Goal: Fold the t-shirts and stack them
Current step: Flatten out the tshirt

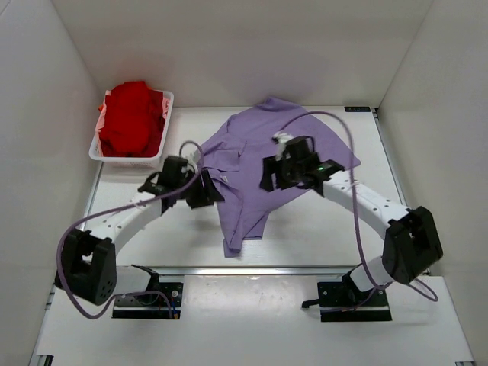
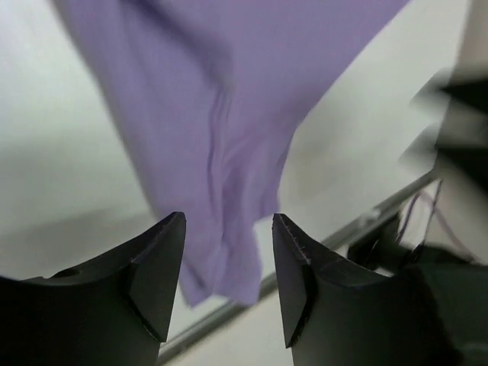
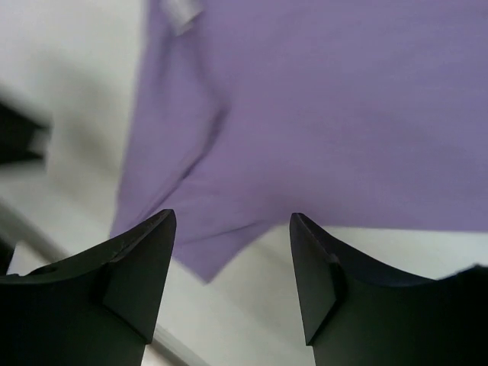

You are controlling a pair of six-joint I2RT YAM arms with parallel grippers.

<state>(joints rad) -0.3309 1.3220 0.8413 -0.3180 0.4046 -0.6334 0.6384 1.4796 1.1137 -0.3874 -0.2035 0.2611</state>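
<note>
Both gape empty: left claw [image 2: 229, 221] and right claw [image 3: 232, 217] over the rumpled lavender shirt [image 1: 252, 149] mid-worktop (red shirt [image 1: 131, 122] sits far left). Pinching one layer could drag folds askew.

T-shirt [image 1: 131, 120] in tray [image 1: 167, 114]; second t-shirt [image 1: 252, 145] on table [image 1: 320, 229], right.
</note>
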